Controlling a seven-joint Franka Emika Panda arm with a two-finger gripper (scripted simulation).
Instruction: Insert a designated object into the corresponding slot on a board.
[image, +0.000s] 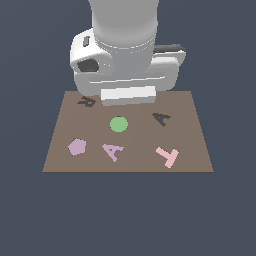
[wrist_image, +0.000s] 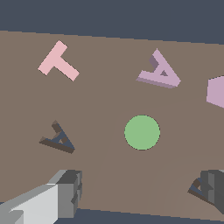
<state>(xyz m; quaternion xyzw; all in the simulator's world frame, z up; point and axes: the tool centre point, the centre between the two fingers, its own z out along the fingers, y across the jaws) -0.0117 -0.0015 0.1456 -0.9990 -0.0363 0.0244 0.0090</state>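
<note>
Simulator render showed a brown board (image: 200, 150) lying flat at mid-frame. The light-purple A block (image: 113, 151) rested on its lower centre, between a purple pentagon (image: 77, 147) and a pink T (image: 168, 157). The dark A-shaped slot (image: 161, 119) sat up and to the right of the block, past a green disc (image: 118, 124). The arm hung upright over the board's upper edge, wrist pointing down, so the block lay well below it in the frame. The gripper (wrist_image: 140, 192) was empty, its fingers (wrist_image: 65, 192) spread wide apart.
</note>
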